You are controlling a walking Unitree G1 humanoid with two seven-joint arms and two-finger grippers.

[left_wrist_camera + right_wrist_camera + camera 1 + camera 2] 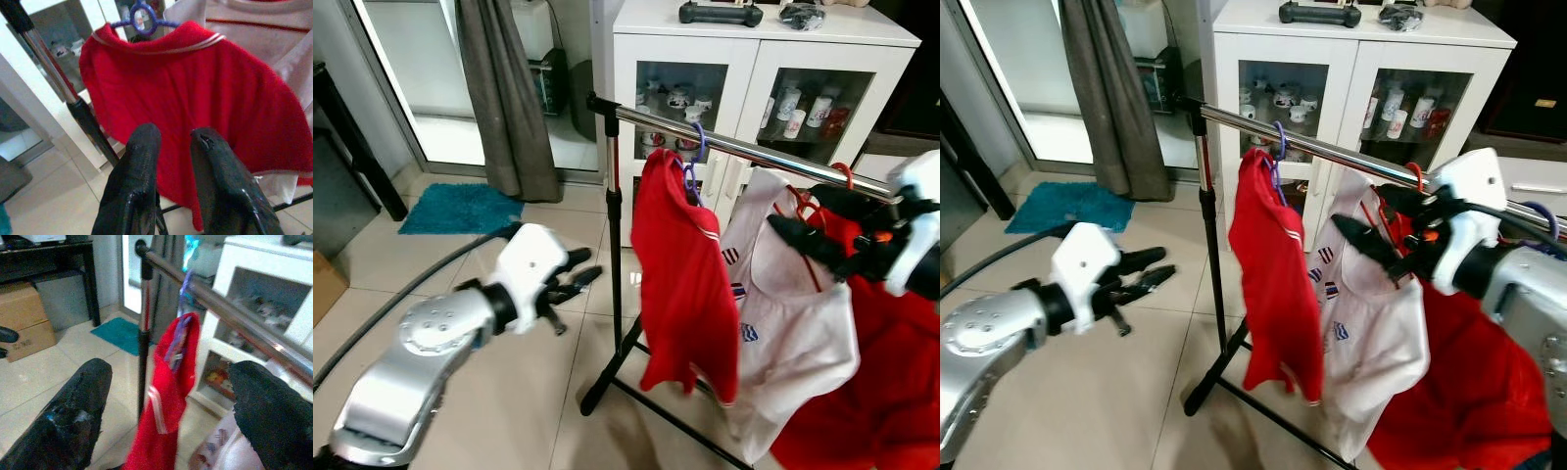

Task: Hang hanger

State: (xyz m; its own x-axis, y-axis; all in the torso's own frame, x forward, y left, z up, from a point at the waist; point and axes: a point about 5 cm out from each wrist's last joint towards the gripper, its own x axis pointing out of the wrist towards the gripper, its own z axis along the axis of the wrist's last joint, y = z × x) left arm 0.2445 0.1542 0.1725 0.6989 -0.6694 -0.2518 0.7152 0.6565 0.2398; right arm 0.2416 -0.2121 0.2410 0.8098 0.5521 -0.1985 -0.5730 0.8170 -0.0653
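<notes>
Red shirt (pixel 680 284) hangs on a purple hanger (pixel 693 162) on the metal rail (pixel 744 150).

White shirt (pixel 793 323) hangs next to it on a red hanger (pixel 842 174), with more red cloth (pixel 891 392) behind it, and these crowd the rail's right side. Behind the rail stands a white cabinet (pixel 754 49) with cups behind glass doors. A grey curtain (pixel 504 98) hangs by a bright door, and a teal mat (pixel 455 208) lies on the pale tiled floor (pixel 519 392). The left gripper (pixel 576 274) floats over the floor, well apart from the red shirt, its fingers partly open and holding nothing. The right gripper (pixel 1371 240) sits in front of the white shirt, beside the red hanger, its fingers spread wide and empty.
</notes>
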